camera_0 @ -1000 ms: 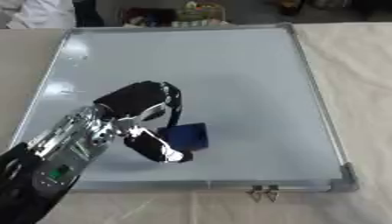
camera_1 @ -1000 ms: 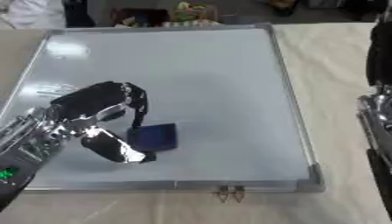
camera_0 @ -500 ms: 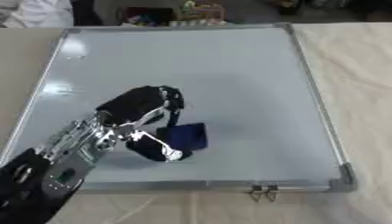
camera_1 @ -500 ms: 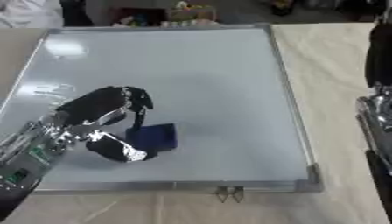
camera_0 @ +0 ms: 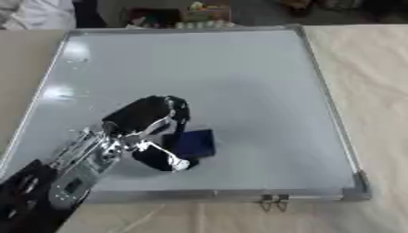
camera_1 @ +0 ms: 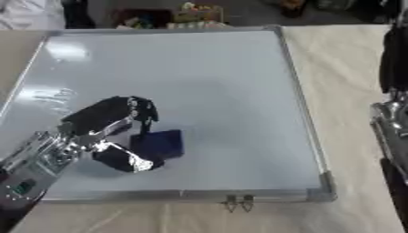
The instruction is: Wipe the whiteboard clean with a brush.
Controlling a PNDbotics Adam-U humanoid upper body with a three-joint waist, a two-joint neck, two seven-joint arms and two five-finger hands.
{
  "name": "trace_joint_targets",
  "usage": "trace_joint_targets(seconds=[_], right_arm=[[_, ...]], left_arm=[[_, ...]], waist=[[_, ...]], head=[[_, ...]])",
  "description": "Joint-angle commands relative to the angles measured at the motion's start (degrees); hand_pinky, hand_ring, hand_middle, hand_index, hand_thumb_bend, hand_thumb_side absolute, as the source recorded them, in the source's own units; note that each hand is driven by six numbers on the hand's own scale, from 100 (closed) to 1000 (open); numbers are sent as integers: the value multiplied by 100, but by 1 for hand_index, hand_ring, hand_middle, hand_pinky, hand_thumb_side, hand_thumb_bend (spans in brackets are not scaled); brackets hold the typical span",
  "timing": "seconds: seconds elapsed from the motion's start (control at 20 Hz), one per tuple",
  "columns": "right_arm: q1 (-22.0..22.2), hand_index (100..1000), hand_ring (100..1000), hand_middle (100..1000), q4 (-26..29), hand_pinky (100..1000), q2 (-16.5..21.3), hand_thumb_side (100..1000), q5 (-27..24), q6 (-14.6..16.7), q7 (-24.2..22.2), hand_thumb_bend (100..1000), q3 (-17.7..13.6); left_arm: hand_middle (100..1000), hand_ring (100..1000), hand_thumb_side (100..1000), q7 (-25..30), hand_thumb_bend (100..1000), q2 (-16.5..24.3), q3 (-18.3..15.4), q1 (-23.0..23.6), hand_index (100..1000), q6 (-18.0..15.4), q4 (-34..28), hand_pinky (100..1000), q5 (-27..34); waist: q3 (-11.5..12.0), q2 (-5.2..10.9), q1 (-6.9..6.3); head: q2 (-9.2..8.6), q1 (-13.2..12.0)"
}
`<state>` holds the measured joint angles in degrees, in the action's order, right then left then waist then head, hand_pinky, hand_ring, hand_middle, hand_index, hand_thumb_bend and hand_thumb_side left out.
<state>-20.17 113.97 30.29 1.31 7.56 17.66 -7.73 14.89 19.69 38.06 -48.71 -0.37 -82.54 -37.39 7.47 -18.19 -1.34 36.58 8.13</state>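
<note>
A white whiteboard (camera_0: 239, 77) with a silver frame lies flat on the table and fills most of both views. Its surface looks blank apart from light reflections at the left. A dark blue block, the brush (camera_0: 195, 142), rests on the board's lower middle part. My left hand (camera_0: 147, 125) comes in from the lower left and is curled round the brush's left side, thumb low and fingers over the top. Only a black and silver part of my right arm (camera_1: 392, 113) shows at the right edge of the right eye view; its hand is partly in view.
The beige table (camera_0: 374, 91) shows to the right of the board and along the near edge. Two small metal clips (camera_0: 272, 202) hang off the board's near frame. Boxes and clutter (camera_0: 183, 13) stand beyond the far edge.
My left hand has moved a little lower toward the board, and the brush has stayed in about the same place. The right arm has not moved.
</note>
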Motion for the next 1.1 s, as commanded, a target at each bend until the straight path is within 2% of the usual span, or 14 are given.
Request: trace_joint_targets(seconds=[0.05, 0.45, 1.1], right_arm=[[-64, 890, 816, 744, 62, 838, 65, 1000, -43, 5, -9, 100, -54], [-64, 891, 815, 743, 62, 839, 45, 1000, -56, 3, -12, 100, -60], [-69, 891, 814, 743, 62, 840, 25, 1000, -83, 10, -18, 100, -67]], left_arm=[[619, 747, 383, -90, 508, 2, -87, -37, 368, -57, 79, 625, 33], [566, 709, 362, -228, 473, -119, -83, -9, 340, -168, 317, 561, 54], [531, 713, 319, -306, 425, -218, -92, 1, 313, -269, 513, 514, 9]], waist=[[-4, 88, 14], [-22, 82, 19], [-29, 65, 22]], head=[[-74, -19], [-83, -33], [-103, -60]])
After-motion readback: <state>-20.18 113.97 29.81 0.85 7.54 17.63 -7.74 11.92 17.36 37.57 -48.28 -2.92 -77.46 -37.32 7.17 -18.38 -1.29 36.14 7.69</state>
